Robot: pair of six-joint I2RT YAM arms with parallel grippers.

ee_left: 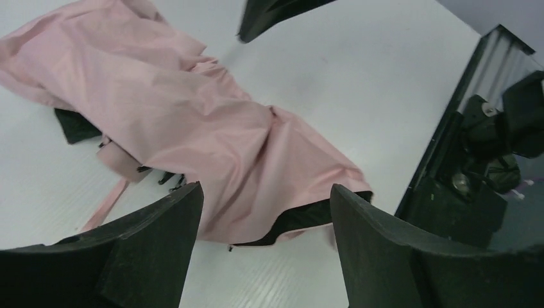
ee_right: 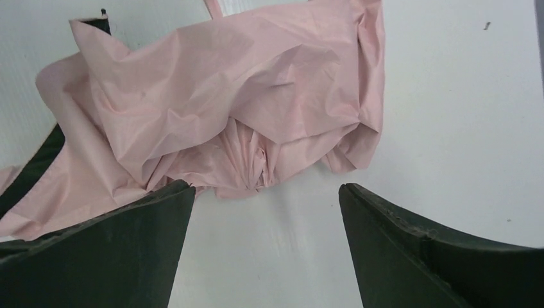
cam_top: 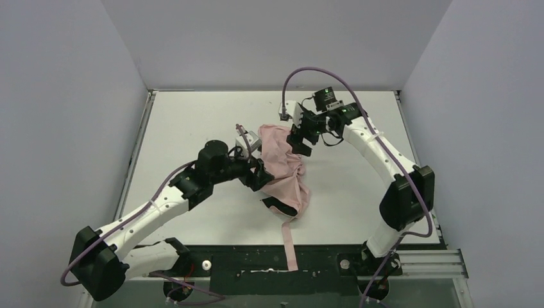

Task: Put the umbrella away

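The umbrella (cam_top: 286, 168) lies collapsed in the middle of the white table, its pale pink canopy crumpled and a bit of black lining showing at the near end. A long pink strap (cam_top: 290, 247) trails from it over the table's near edge. My left gripper (cam_top: 262, 174) stands open at the canopy's left side. In the left wrist view the canopy's black-lined hem (ee_left: 301, 221) lies just ahead of the left gripper (ee_left: 264, 192), and the pink handle (ee_left: 120, 162) shows at left. My right gripper (cam_top: 300, 142) is open at the far end; the bunched canopy (ee_right: 244, 96) lies just beyond the right gripper (ee_right: 266, 189). Neither holds anything.
Grey walls close the table (cam_top: 192, 115) in on the left, back and right. A black strip (cam_top: 256, 263) with the arm bases runs along the near edge. In the left wrist view the right arm's base (ee_left: 494, 147) sits past the table's edge.
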